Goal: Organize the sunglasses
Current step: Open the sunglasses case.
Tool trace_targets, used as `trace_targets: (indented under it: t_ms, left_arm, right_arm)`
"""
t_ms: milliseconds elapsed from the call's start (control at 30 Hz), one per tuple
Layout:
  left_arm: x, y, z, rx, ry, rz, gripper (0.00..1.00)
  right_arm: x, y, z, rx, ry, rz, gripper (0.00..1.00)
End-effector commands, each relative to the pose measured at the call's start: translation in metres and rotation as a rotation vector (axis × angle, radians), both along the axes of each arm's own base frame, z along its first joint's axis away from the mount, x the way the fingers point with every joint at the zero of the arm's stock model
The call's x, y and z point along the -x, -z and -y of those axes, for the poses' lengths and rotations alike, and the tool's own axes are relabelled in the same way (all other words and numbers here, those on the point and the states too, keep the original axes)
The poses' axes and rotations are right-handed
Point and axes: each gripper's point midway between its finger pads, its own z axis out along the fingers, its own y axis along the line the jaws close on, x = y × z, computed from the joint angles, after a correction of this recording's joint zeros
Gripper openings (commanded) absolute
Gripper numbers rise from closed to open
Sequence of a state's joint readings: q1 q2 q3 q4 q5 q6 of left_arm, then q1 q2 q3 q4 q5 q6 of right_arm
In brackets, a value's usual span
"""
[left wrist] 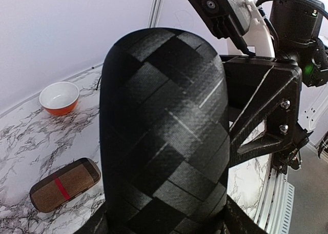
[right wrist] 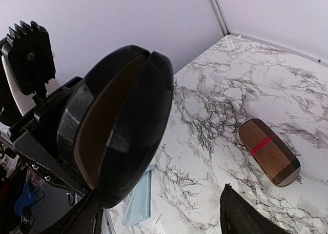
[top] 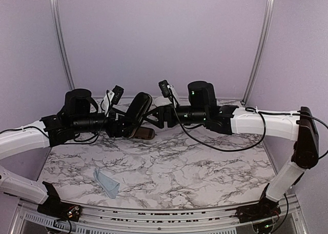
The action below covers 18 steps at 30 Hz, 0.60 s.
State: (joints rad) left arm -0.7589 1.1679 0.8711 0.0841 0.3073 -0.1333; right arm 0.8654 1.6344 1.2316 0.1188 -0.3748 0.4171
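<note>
Two robot arms meet above a marble table, at a black glasses case.
The left gripper clamps the slightly ajar case between its fingers. The right gripper stands open, one finger against it. No sunglasses show in any view. A brown red-striped case lies below, and a blue cloth lies nearer.

No text, label, brand or number was readable anywhere. The brown case showed only a plain red stripe.
</note>
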Motion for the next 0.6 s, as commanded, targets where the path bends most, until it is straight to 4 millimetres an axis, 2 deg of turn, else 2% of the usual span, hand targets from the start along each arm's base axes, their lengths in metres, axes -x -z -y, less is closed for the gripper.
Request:
trace_targets:
  t_ms: [0,200,567]
  left_arm:
    - [0.065,-0.091,0.021,0.247,0.321,0.183,0.32]
    - [0.067,-0.096,0.019,0.260,0.322,0.194,0.32]
    - [0.071,-0.098,0.019,0.274,0.338,0.191,0.32]
  right_arm:
    - [-0.073,0.099,0.065,0.287,0.355,-0.086,0.75]
    - [-0.075,0.118,0.073,0.349,0.378,-0.095,0.75]
    - [-0.077,0.135,0.077,0.390,0.384,-0.105,0.75]
